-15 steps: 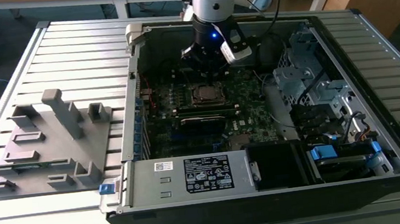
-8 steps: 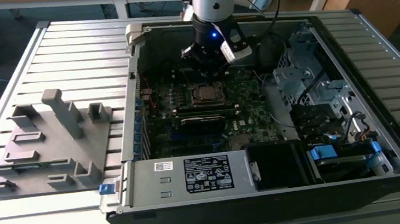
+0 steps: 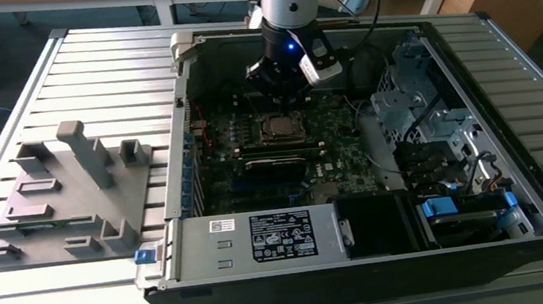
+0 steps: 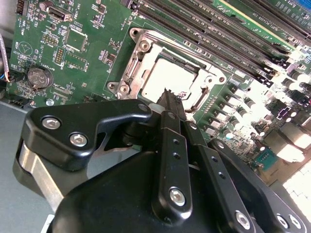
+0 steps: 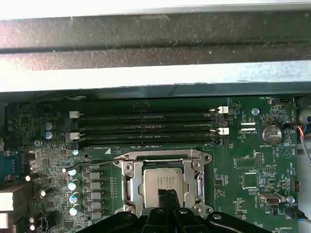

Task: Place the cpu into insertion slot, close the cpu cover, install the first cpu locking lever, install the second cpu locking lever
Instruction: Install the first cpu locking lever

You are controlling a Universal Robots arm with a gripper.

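The cpu point(image 5: 163, 180) lies flat in the insertion slot point(image 3: 282, 127) of the green motherboard point(image 3: 342, 160), its silver top point(image 4: 163, 77) showing. The cpu cover point(image 5: 130, 182) lies down around it as a metal frame point(image 4: 141, 53). A thin wire locking lever point(image 5: 95, 163) runs out from one corner of the socket; whether it is latched I cannot tell. My gripper point(image 3: 284, 95) hangs just above the socket's edge, shut with nothing between its fingertips, seen in both wrist views point(image 4: 170, 94) point(image 5: 167, 194).
Long black memory slots point(image 5: 146, 128) run beside the socket, and a coin battery point(image 5: 270, 133) sits on the board. The case wall point(image 5: 155, 39), a drive cage point(image 3: 417, 108) and the power supply point(image 3: 260, 239) ring the board. A grey fixture plate point(image 3: 66, 194) lies outside on the slatted table.
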